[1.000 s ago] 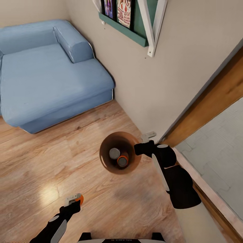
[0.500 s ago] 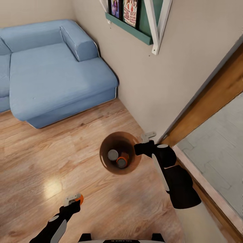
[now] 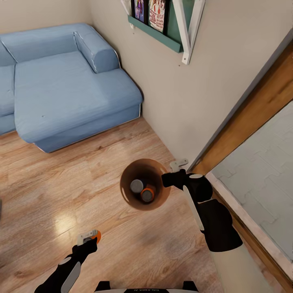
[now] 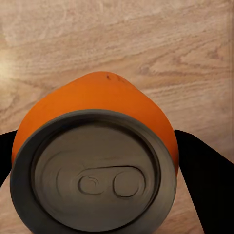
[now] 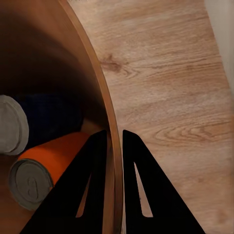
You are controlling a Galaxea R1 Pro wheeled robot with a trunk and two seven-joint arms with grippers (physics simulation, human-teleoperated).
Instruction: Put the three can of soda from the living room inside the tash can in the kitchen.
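The tash can (image 3: 129, 195), brown inside, hangs above the wood floor in the living room. My right gripper (image 3: 166, 179) is shut on its rim, one finger (image 5: 87, 185) inside the wall and the other outside. Two cans of soda lie in it: a blue one (image 3: 136, 186) with its grey top up, dark in the right wrist view (image 5: 48, 117), and an orange one (image 3: 147, 194) (image 5: 46, 163) beside it. My left gripper (image 3: 90, 239) (image 4: 97, 161), low at the left, is shut on the third orange can (image 3: 97, 235) (image 4: 95, 161), with black fingers (image 4: 202, 175) on both of its sides.
A blue corner sofa (image 3: 69, 89) fills the far left. A beige wall with a green shelf (image 3: 156, 34) runs down to a wooden door frame (image 3: 244, 126). Grey tiled floor (image 3: 264, 175) lies beyond it at the right. A small grey fitting (image 3: 178, 164) is part of my right gripper.
The whole view has shifted, so the sofa and wall sit further right in the picture: the camera moved. Both arms keep their hold and their places in the picture.
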